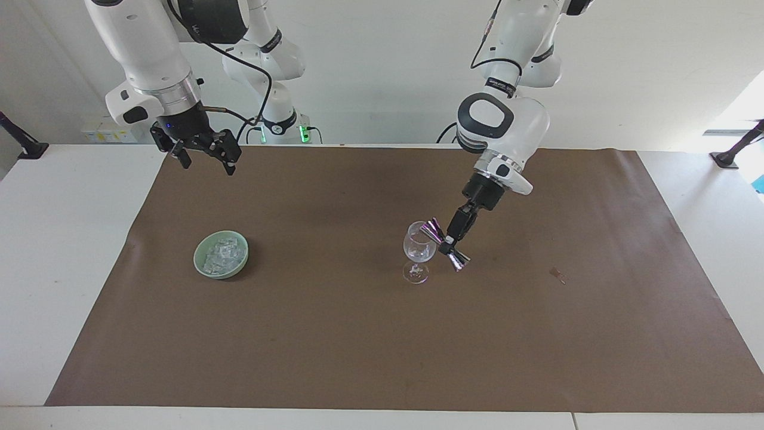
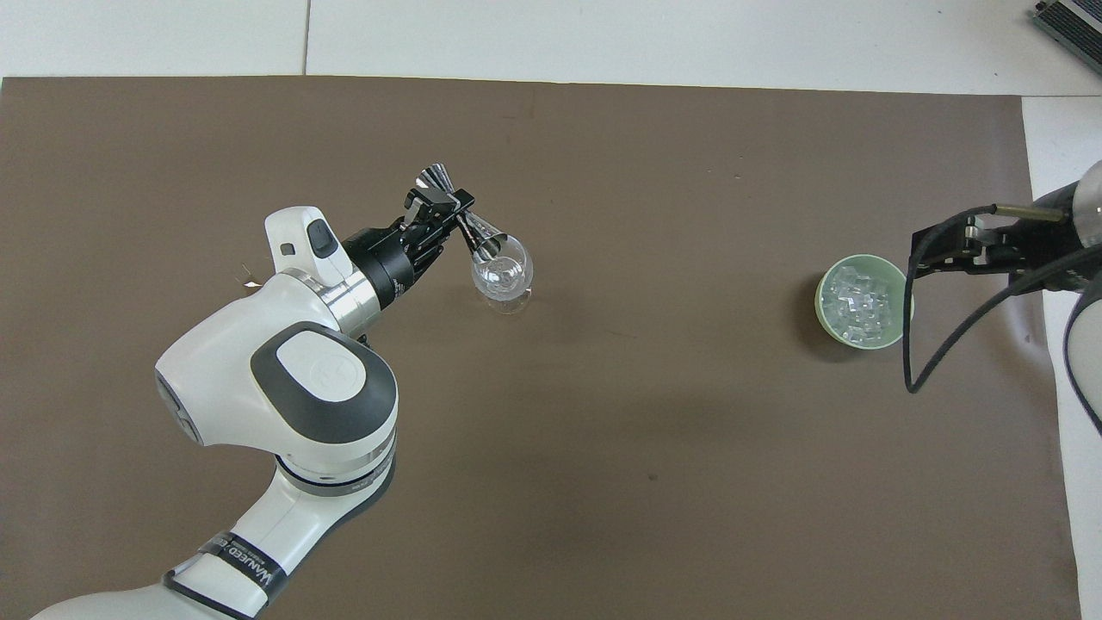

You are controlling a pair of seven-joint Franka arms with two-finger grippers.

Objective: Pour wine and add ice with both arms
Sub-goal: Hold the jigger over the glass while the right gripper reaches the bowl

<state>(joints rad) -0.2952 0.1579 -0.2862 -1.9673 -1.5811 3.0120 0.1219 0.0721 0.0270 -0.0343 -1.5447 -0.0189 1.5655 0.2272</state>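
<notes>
Worktop [image 1: 71, 251]: left pincer [image 1: 450, 241] pinching tilted jigger [image 1: 444, 245] over wine glass [image 1: 419, 251]; right pincer [image 1: 203, 156] spread, waiting above the mat's edge.

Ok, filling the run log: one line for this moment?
left gripper: tips jigger over wine glass | right gripper: waits | ice in bowl

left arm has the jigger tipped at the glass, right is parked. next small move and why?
Probably tip the jigger further to pour into the glass. The left gripper holds it steeply tilted, mouth over the wine glass. The right gripper waits; ice sits in the bowl.
</notes>
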